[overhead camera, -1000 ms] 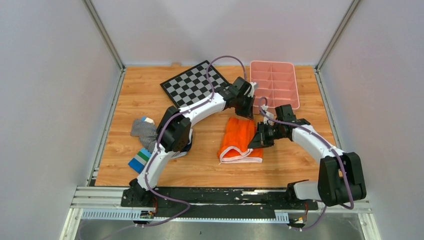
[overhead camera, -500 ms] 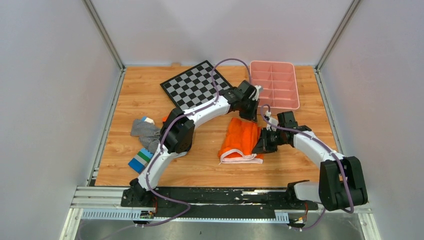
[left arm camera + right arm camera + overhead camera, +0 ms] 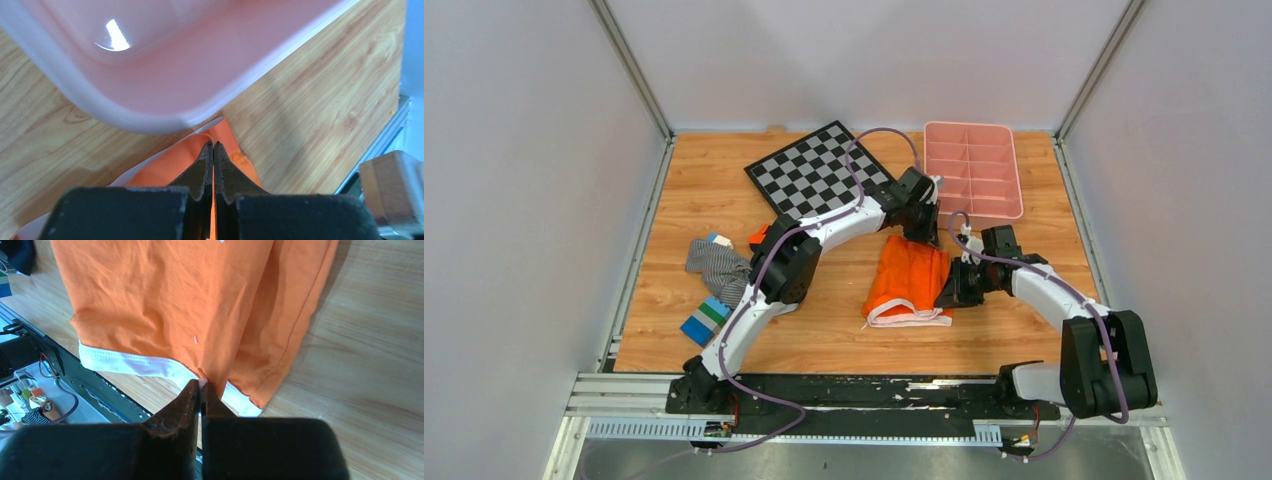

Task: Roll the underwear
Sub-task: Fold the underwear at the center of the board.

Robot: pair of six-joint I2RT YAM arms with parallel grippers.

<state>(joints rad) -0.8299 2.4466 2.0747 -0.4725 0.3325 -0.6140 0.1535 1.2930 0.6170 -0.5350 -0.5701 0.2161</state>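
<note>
As laid on the worktop [image 3: 704, 190], underwear [image 3: 906, 278]: left hand [image 3: 213, 148] clamped on far-edge hem, right hand [image 3: 200, 386] clamped on near-edge trim.

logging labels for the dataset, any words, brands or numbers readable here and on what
No text can be read in any view.
underwear: tiny white specks on the orange fabric, too small to read.
checkerboard: only squares, no lettering visible.
pink tray: no lettering visible.
blue and green item: too small to tell.
</note>
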